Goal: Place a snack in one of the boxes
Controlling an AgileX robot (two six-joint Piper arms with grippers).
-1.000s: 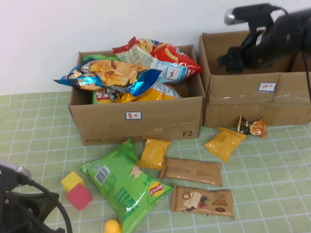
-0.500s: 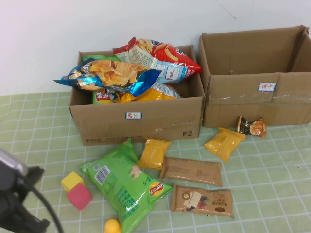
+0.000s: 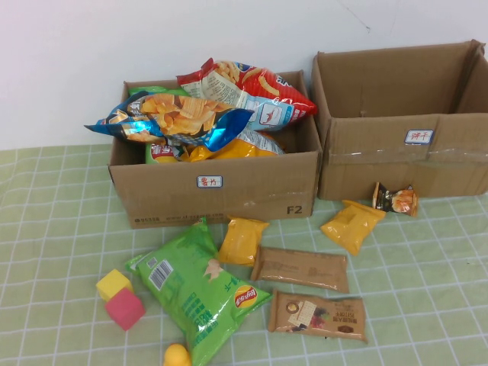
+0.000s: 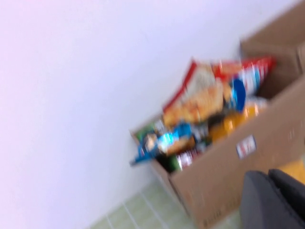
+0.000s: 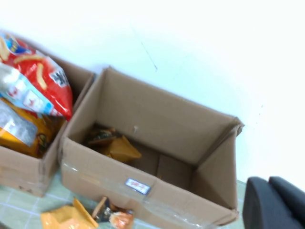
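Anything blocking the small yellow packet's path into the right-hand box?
Nothing visible. The yellow packet lies on the table just in front of the right box, whose top is open and mostly empty inside. Left gripper and right gripper are out of the high view.

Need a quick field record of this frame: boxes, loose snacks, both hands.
left box: piled above its rim with chip bags
right box: mostly bare, a couple of small packets in one corner
loose on table: green chip bag, two brown packets, yellow packets, small orange-and-black packet
other items: yellow block, pink block, yellow ball
left hand: not in high view; only a dark edge in its wrist view
right hand: likewise, holding nothing visible
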